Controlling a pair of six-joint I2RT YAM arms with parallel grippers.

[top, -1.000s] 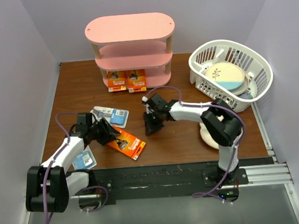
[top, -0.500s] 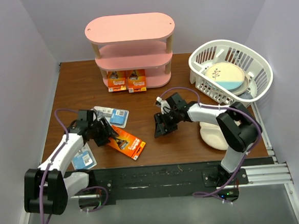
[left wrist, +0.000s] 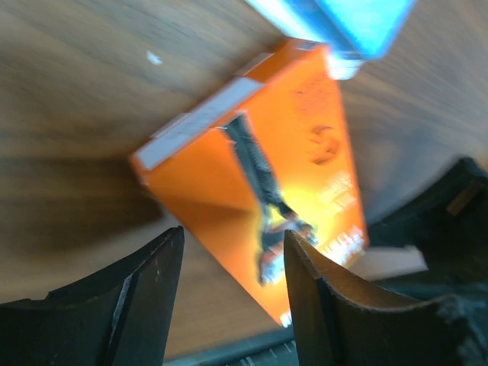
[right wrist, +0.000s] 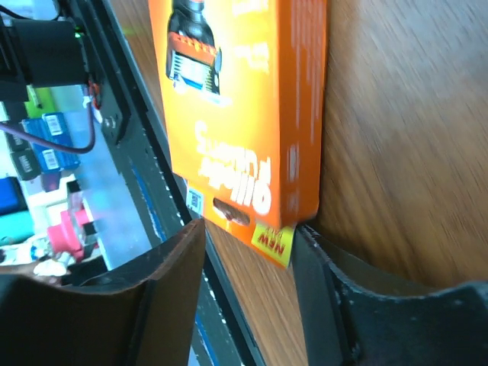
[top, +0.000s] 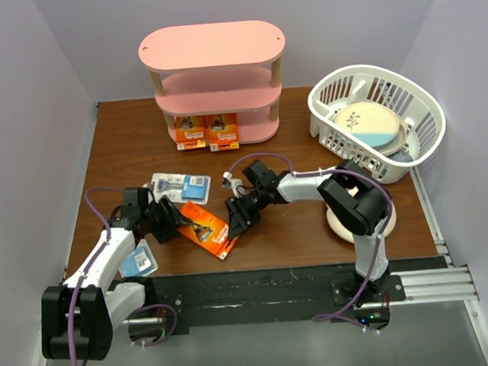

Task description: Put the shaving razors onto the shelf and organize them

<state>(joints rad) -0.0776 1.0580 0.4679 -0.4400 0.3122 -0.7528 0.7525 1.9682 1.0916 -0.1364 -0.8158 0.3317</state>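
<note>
One orange razor pack [top: 207, 229] lies flat on the table between my two grippers. My left gripper [top: 168, 224] stands open at its left end, and in the left wrist view the pack [left wrist: 259, 168] runs down into the gap of the gripper [left wrist: 232, 255]. My right gripper [top: 234, 220] is open at the pack's right end. In the right wrist view the pack's [right wrist: 229, 99] yellow-tabbed corner sits between the gripper's [right wrist: 250, 236] fingers, against the right one. Two orange packs [top: 206, 132] stand on the pink shelf's [top: 209, 47] bottom tier. Two white-and-blue packs [top: 181, 187] [top: 138, 261] lie on the table.
A white slatted basket [top: 409, 150] holding a plate stands at the back right. A pale dish [top: 341, 224] sits under my right arm. The black rail [top: 268, 286] runs along the table's near edge, close in front of the orange pack.
My right gripper has swung left from mid-table to the orange pack's right end and opened. The left gripper has shifted slightly along the pack's left end.
</note>
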